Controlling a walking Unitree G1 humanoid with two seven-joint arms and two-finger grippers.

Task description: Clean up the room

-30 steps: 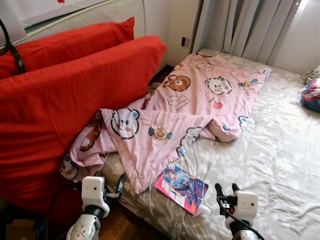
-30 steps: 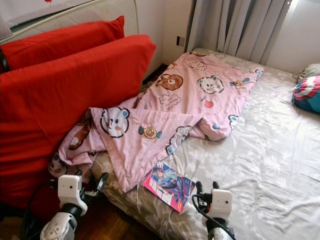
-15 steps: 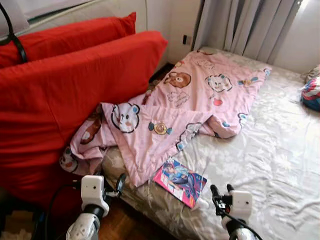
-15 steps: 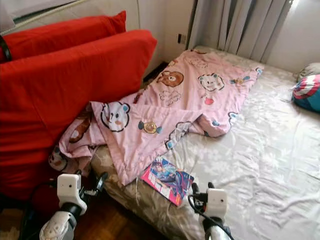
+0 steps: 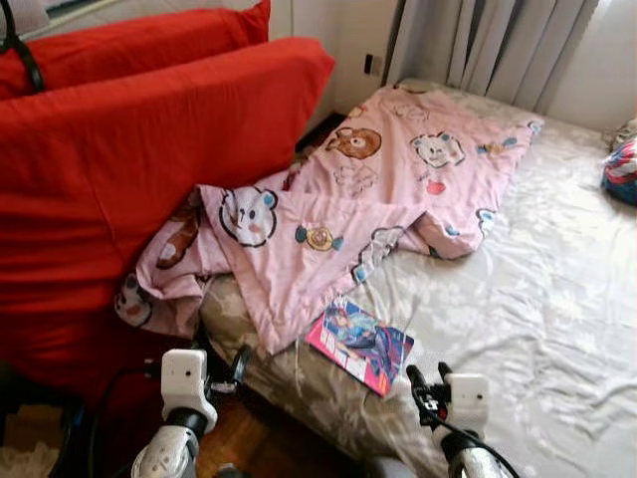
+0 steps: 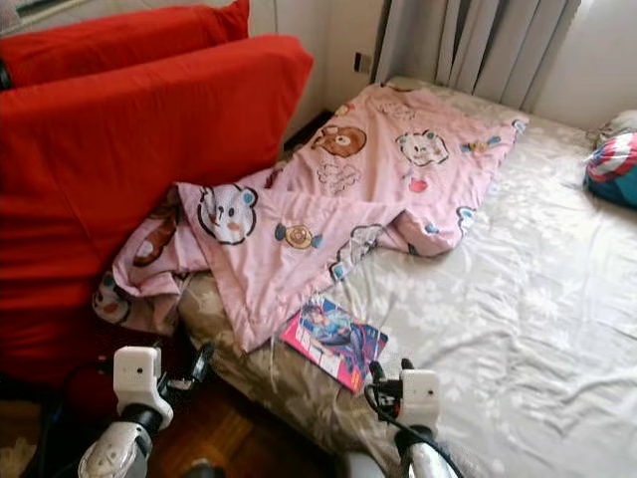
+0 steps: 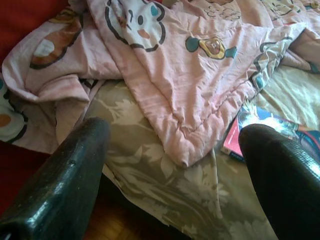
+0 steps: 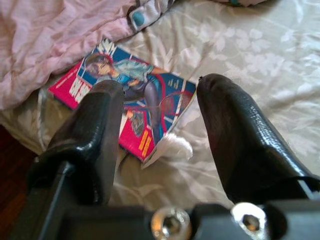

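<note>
Because the right gripper (image 8: pixel 160 135) hangs with its fingers spread just short of the magazine (image 8: pixel 132 107), which lies flat on the bed (image 5: pixel 537 299) straight ahead of it, a low closing could pinch the sheet. The pink blanket (image 5: pixel 328 249) touches the magazine's far corner and may drag. The left gripper (image 7: pixel 175 165) is spread too, empty, facing the blanket's hanging corner.

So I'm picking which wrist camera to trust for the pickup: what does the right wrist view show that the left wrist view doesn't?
The right wrist view shows most of the magazine cover, lying flat on the grey floral sheet between the open fingers of the right gripper.

The left wrist view shows the bear prints on the pink blanket, its corner hanging over the bed edge, and the open left gripper.

Both show blanket, sheet and magazine.
</note>
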